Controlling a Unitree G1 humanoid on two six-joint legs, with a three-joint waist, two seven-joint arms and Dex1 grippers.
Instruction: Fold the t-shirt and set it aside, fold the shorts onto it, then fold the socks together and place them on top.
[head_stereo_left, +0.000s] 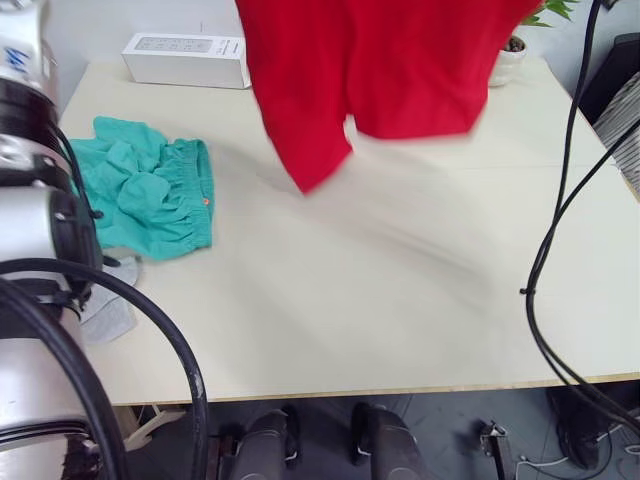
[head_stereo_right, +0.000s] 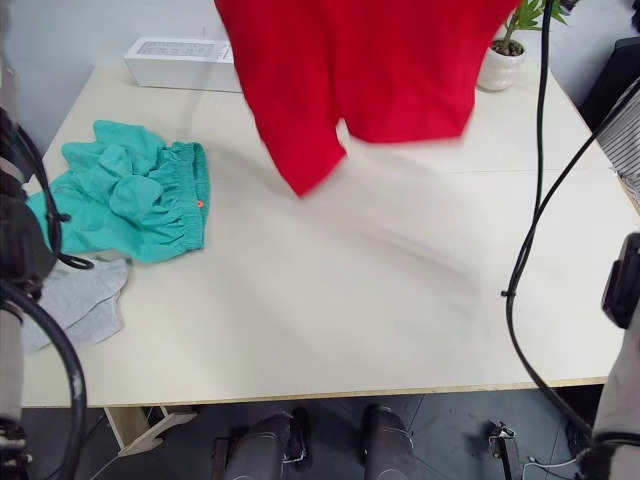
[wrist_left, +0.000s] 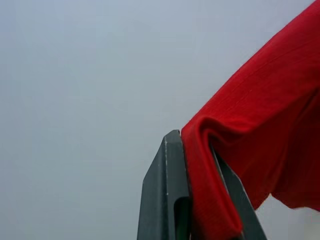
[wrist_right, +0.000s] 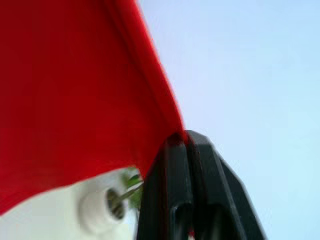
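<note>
The t-shirt (head_stereo_left: 390, 70), a soft bright red cotton knit, hangs in the air above the far half of the pale wooden table (head_stereo_left: 400, 300), one sleeve drooping to a point over the tabletop. The left gripper (wrist_left: 200, 200) has its dark grey fingers pinched on a rolled red hem, cloth wedged between them. The right gripper (wrist_right: 187, 190) has its black fingers pressed together on another edge of the same fabric. On the table's left side, the shorts (head_stereo_right: 130, 195) lie crumpled, teal-green with a gathered elastic waistband and a tiny orange tag. Just nearer the table's front edge than the shorts, touching them, the socks (head_stereo_right: 80, 300) lie limp, light grey soft knit. At the table's far edge stand a white rectangular box (head_stereo_left: 188, 58) and a small white plant pot (head_stereo_right: 500, 65).
</note>
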